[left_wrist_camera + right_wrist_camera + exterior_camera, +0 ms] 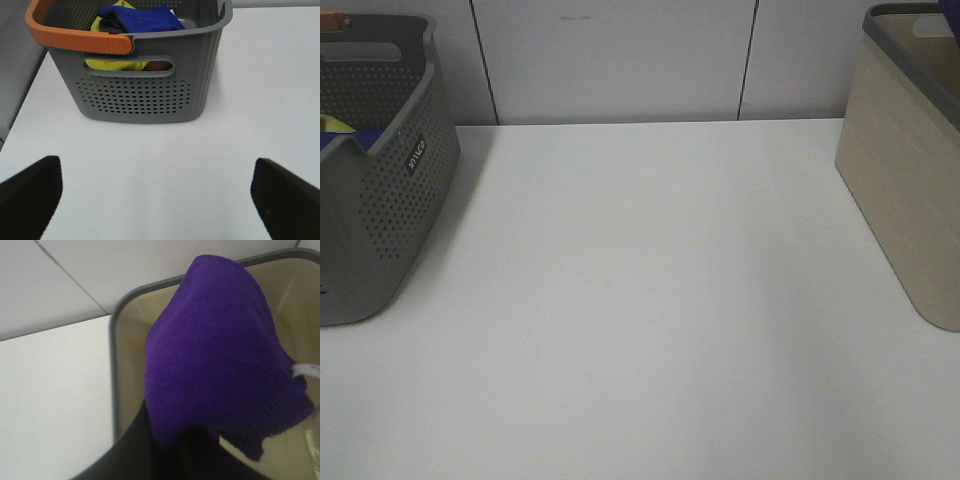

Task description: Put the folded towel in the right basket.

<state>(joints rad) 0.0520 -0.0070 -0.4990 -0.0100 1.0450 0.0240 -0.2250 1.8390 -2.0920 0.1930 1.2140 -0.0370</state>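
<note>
1. The right tool [172, 452] is clamped on the folded towel [220, 360]. The deep-purple cloth rises out of the tool's dark fingers and drapes away from them in a loose hump.
2. A small white tag [306, 370] sticks out at one edge of the towel.
3. The towel hangs over the open mouth of the right basket [905, 180]. In the right wrist view the basket's beige inner walls and dark grey rim show around the cloth. Whether the cloth touches the inside of the basket cannot be told.
4. In the exterior high view this beige basket stands at the right edge of the white desk [640, 320], partly out of the picture.
5. The left tool [160, 200] is apart, its two dark fingers [30, 195] spread wide with nothing between them, above bare desk.
6. Ahead of the left tool stands a grey perforated basket [145, 95] with an orange handle [75, 40], at the desk's left side.
7. Inside that basket lie a blue cloth [140, 17] and a yellow cloth [117, 64], the yellow one showing through the handle cut-out.
8. The two baskets stand well apart, with open desk between them.
</note>
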